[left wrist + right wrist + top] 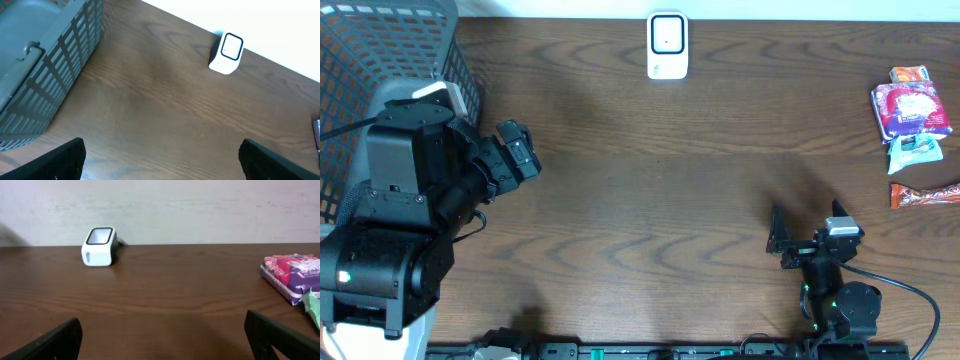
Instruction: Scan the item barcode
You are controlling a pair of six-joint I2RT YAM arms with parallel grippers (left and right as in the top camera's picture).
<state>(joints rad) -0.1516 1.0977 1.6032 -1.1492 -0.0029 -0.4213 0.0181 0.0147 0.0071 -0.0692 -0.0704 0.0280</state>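
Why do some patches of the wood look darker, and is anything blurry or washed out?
Overhead: soft shadows darken patches of the table. Left wrist: tilted view, the wall beyond the scanner washed out white. Right wrist: even light; the near fingers are dark, soft-edged shapes.

A dark wood-grain table meets a plain off-white wall along its far edge.
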